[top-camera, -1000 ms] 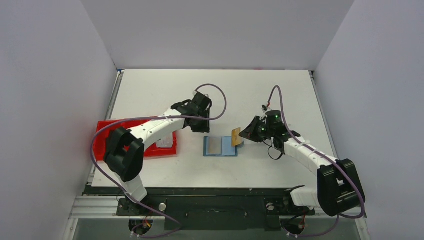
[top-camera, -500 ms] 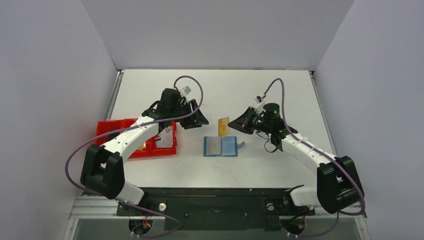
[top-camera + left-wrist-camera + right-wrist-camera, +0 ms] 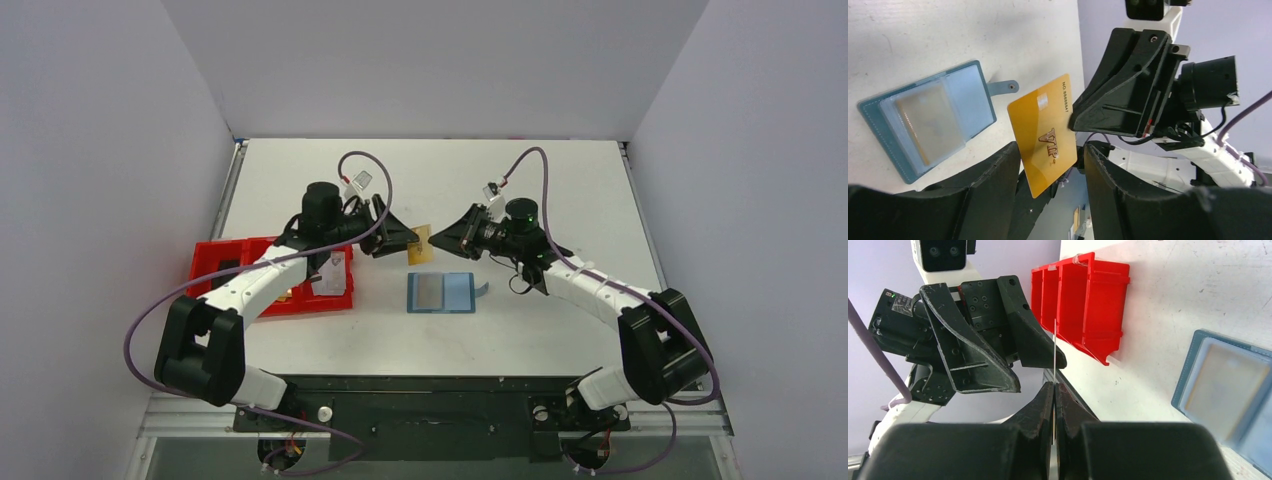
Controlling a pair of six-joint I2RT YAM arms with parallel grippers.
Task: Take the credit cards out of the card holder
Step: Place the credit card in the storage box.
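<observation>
Both arms were lifted off the counter and faced each other nose to nose above its middle. The right tool had its fingers pressed together on one edge of the gold card, holding it up in the air, clear of the surface, with "VIP" printed across its face. The left tool stood spread, one finger on either side of the card's free end, and from its own camera neither finger looked to be touching it. Below them, a little nearer the arm bases, the blue card holder lay open and flat on the counter, its tab sticking out to the right, with the grey card tucked under the clear window of its left half. The red tray sat off to the left, beside the left arm
</observation>
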